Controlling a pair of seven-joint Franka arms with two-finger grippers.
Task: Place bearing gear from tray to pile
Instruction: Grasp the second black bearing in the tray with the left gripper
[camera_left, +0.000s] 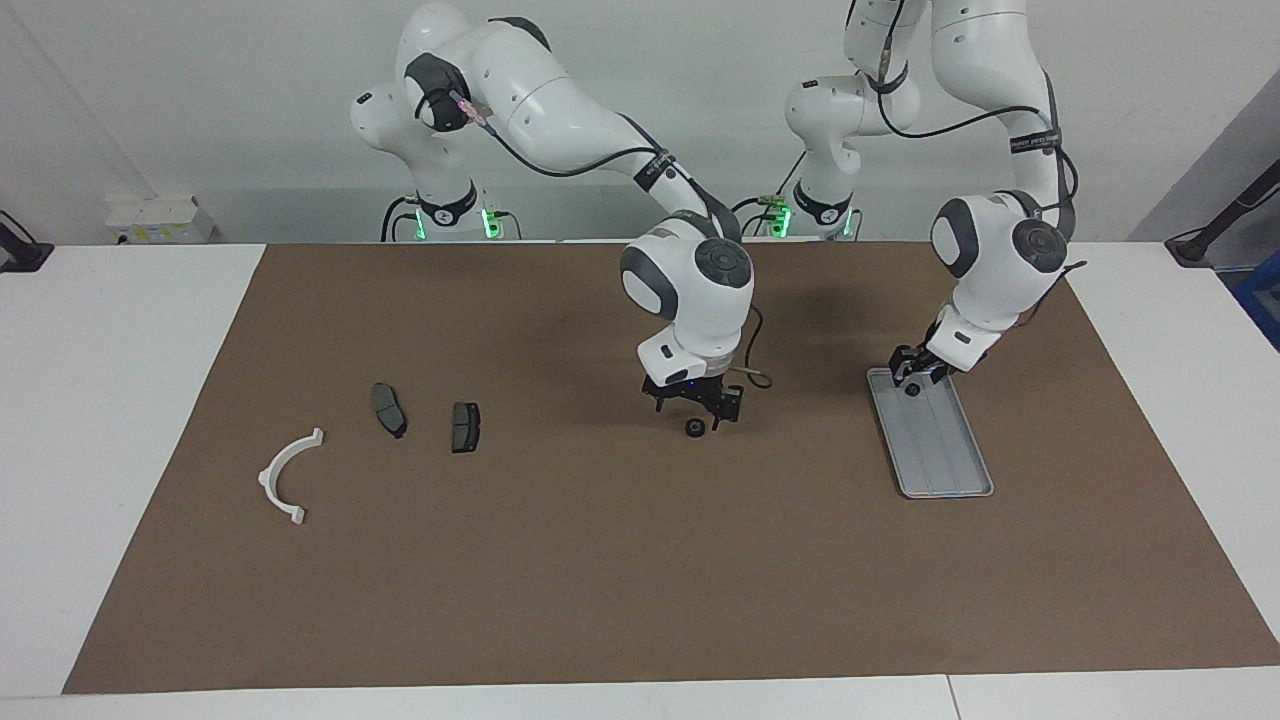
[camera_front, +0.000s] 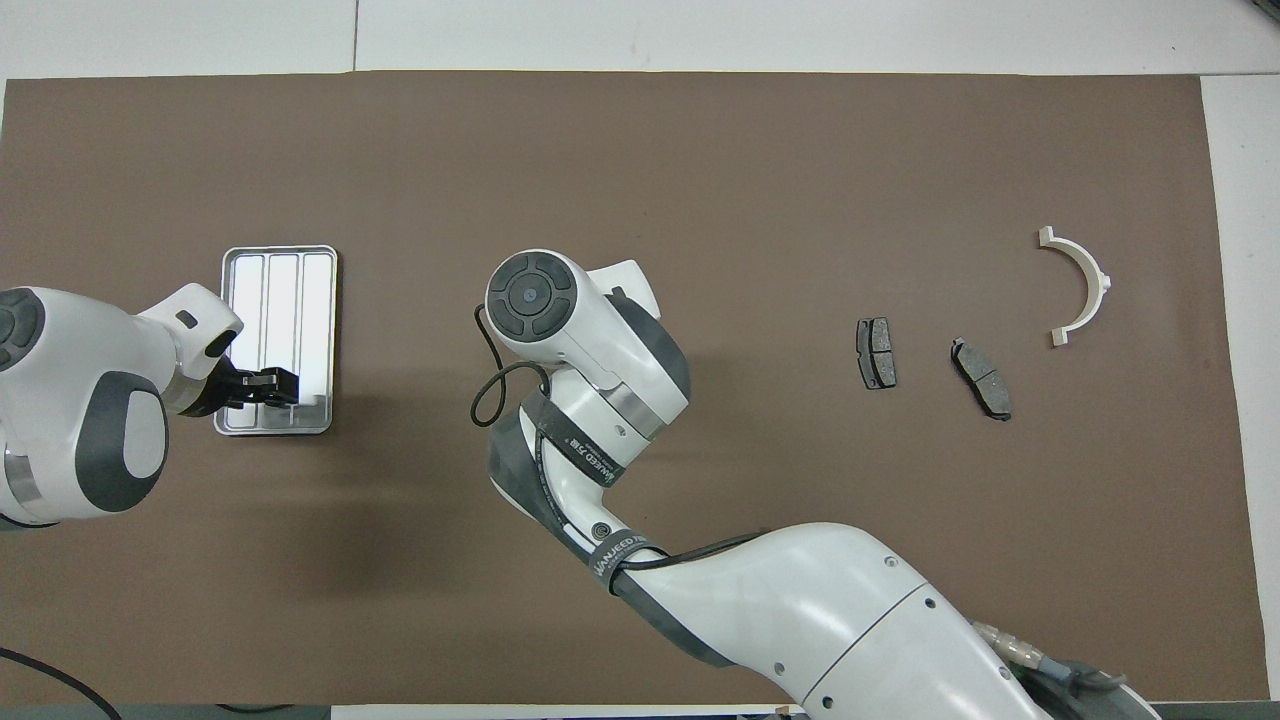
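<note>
While the right hand (camera_left: 697, 415) sits low over the middle of the worktop (camera_left: 600, 560), a small dark bearing gear (camera_left: 694, 428) shows at its fingertips; whether they clamp it cannot be told. Over the tray's (camera_left: 945, 455) robot-side end, the left hand (camera_left: 912, 380) hovers with another small dark part at its tips, grip unclear. Toward the right arm's end lies the pile (camera_left: 385, 440).
</note>
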